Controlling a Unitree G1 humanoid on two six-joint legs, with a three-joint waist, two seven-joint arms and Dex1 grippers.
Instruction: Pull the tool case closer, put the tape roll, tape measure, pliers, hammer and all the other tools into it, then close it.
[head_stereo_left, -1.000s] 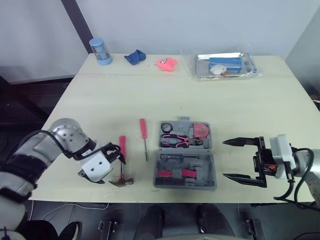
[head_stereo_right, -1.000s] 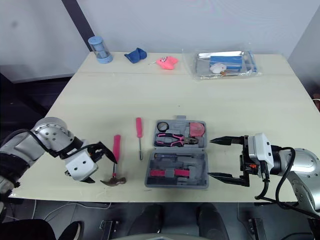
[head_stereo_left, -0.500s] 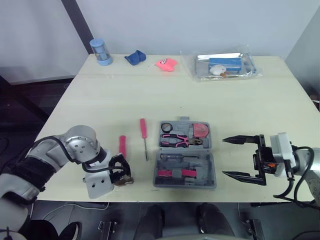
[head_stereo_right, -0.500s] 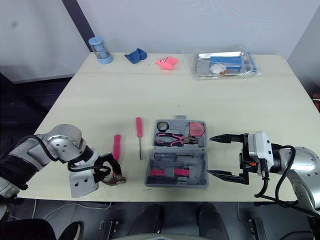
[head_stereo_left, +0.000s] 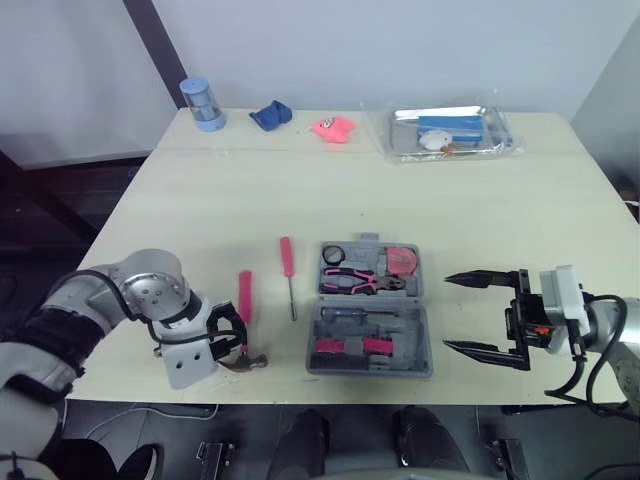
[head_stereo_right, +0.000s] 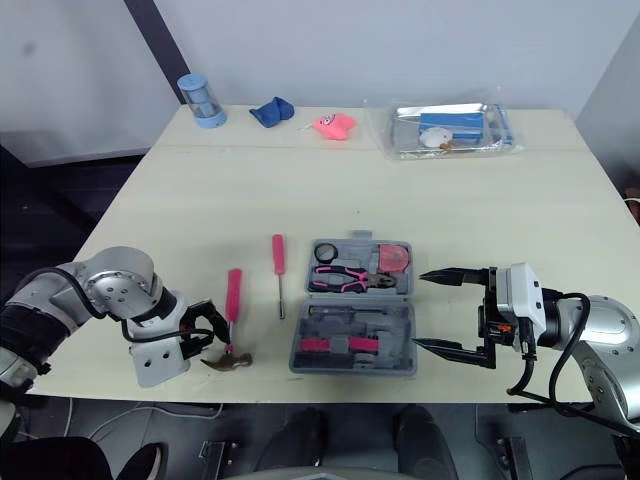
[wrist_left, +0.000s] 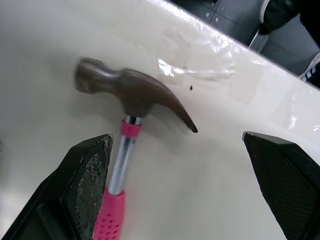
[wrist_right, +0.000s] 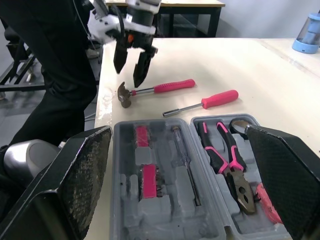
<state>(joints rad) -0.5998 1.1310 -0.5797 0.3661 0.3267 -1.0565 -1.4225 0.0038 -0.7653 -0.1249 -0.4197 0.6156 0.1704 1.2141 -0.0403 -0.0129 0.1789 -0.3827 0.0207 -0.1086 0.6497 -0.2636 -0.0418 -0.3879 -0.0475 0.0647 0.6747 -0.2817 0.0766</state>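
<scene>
Now, left pincer (wrist_left: 176, 137): wide open, low over the hammer's head end, holding nothing.
Hammer (wrist_left: 127, 100): flat on the worktop (head_stereo_left: 400, 190), left of the tool case (head_stereo_left: 418, 340) and apart from it, with its steel head toward the near edge and its pink handle pointing away.
Fit: the shaft lies close against one finger (wrist_left: 87, 170), not centred in the gap. You look off-line for a clean bite.
Your step: shift across until the shaft sits midway between the fingers, then drop and close on it just behind the head, where the weight sits.
Risk: a grip far up the handle would likely let the head swing down.
Red screwdriver (head_stereo_left: 288, 262): between the hammer and the tool case. Carry over it; do not sweep it.
Tool case: lies open, with the pliers (head_stereo_left: 355, 283) already seated in it.
Right pincer (head_stereo_left: 450, 314): wide open and empty, just right of the tool case, well placed to steady it.
</scene>
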